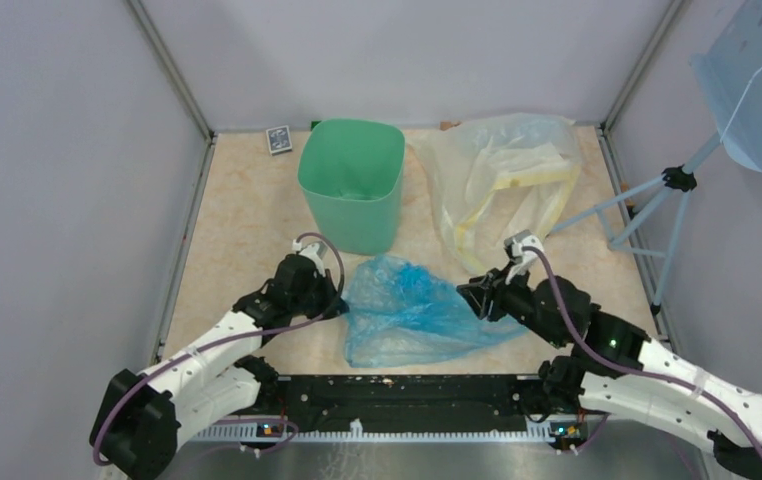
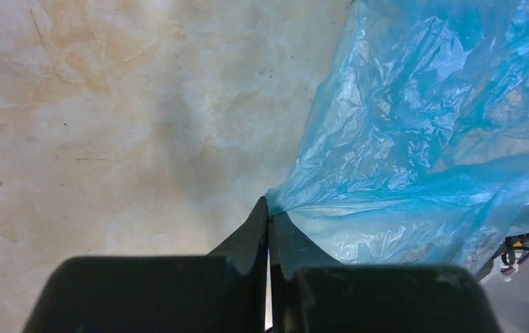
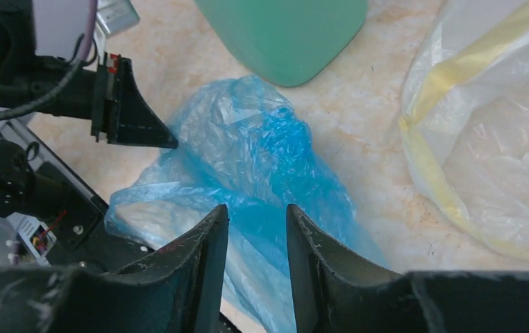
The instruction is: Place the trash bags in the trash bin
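Two grippers flank the blue trash bag (image 1: 412, 318), which lies crumpled and mostly flat on the marbled table (image 1: 242, 230), just in front of the mint-green trash bin (image 1: 352, 180) and outside it. The left gripper (image 2: 268, 207) has its jaws pressed together on a pinch of the bag's left edge, and the thin plastic fans out from the tips. The right gripper (image 3: 256, 220) hovers well above the bag's right edge with its fingers (image 3: 206, 239) spread and blue plastic showing in the gap. The bin stands upright, its mouth open and its sides plain. To its right lies a larger clear bag (image 1: 497, 175) with yellow bands. A small dark patterned card (image 1: 278, 139) lies at the far edge, left of the bin, its print too small to read.
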